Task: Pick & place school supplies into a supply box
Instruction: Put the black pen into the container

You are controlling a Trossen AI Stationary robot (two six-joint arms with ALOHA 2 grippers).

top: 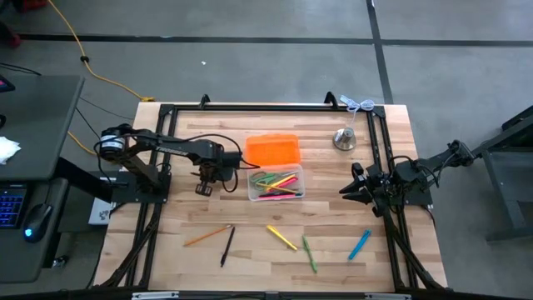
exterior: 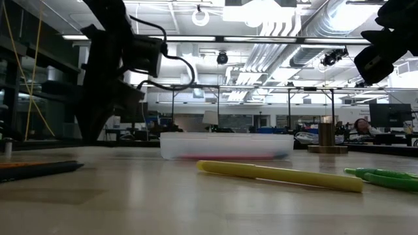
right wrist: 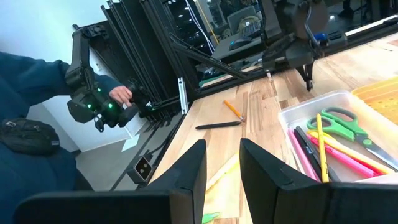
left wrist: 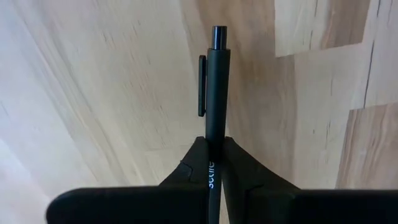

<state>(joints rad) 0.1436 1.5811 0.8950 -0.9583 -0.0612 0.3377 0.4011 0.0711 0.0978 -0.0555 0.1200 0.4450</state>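
The left gripper hangs over the worktop just beside the left side of the supply box, its fingers pinched narrow on a black pen that lies about level over the bare wood. The clear box sits near the middle of the worktop toward the back edge, its orange lid folded open behind it; inside lie green-handled scissors, a yellow pencil, pink pens and some dark ones. Along the front edge lie the loose supplies: an orange pencil and another black pen toward the left front corner, a yellow marker and a green marker near the middle, and a blue pen toward the right. A silver bell stands near the back right corner. The right gripper waits at the right edge, its fingers a little apart with nothing between them. Beyond the table, a person's hand holds a control handle.
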